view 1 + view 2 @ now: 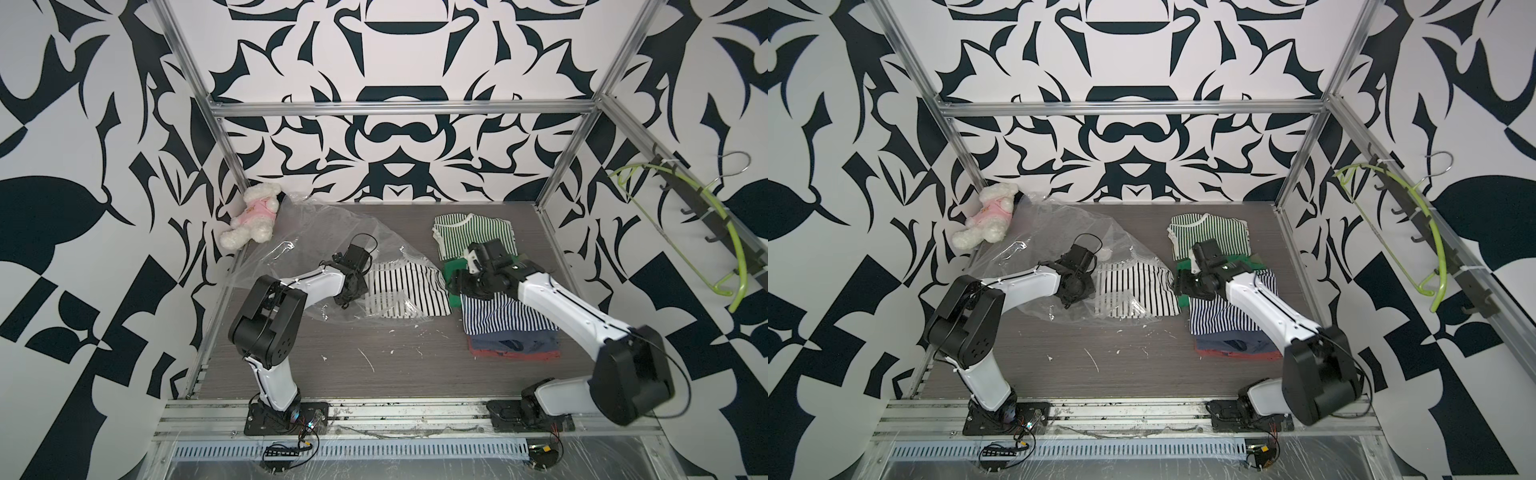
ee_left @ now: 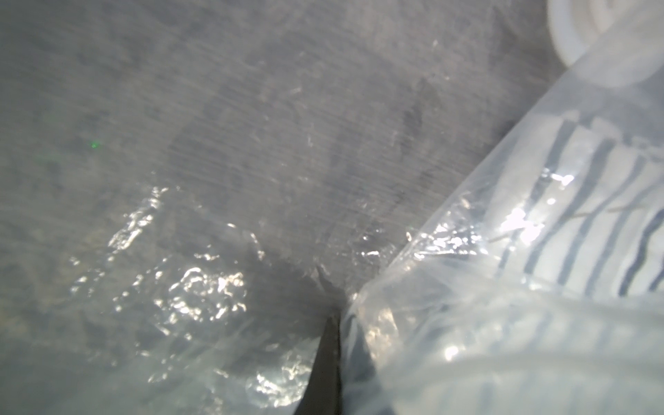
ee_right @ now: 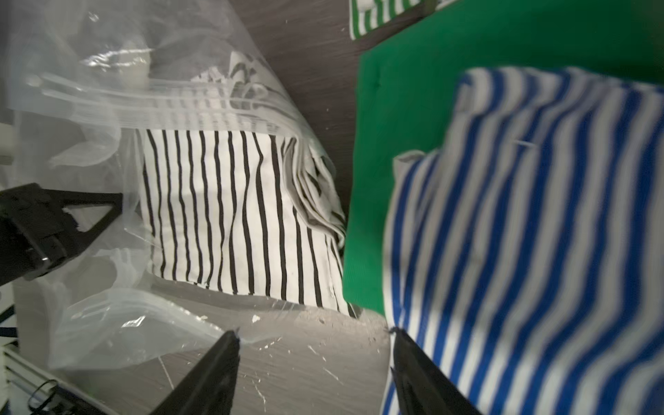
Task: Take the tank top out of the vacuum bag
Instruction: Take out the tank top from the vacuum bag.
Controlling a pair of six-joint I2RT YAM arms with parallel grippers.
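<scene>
tank top [image 1: 409,293], black-white striped, centre frame in both top views, half out of the vacuum bag [image 1: 307,232] mouth; bag sprawls to upper left; left gripper [image 1: 345,303] clenched on bag film, should anchor it; right gripper [image 3: 312,337] released, empty, at tank top's right edge beside clothes stack [image 1: 507,328]; best pinch only bare fabric, not plastic, and pull low toward frame right

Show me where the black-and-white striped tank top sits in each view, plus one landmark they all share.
In a top view: the tank top lies mid-table, partly under clear plastic.
In a top view: the tank top lies beside the stack of folded clothes.
Left wrist: its stripes show through the plastic.
Right wrist: it lies between the plastic and the green cloth.
Shared landmark: the vacuum bag, in all four.
</scene>
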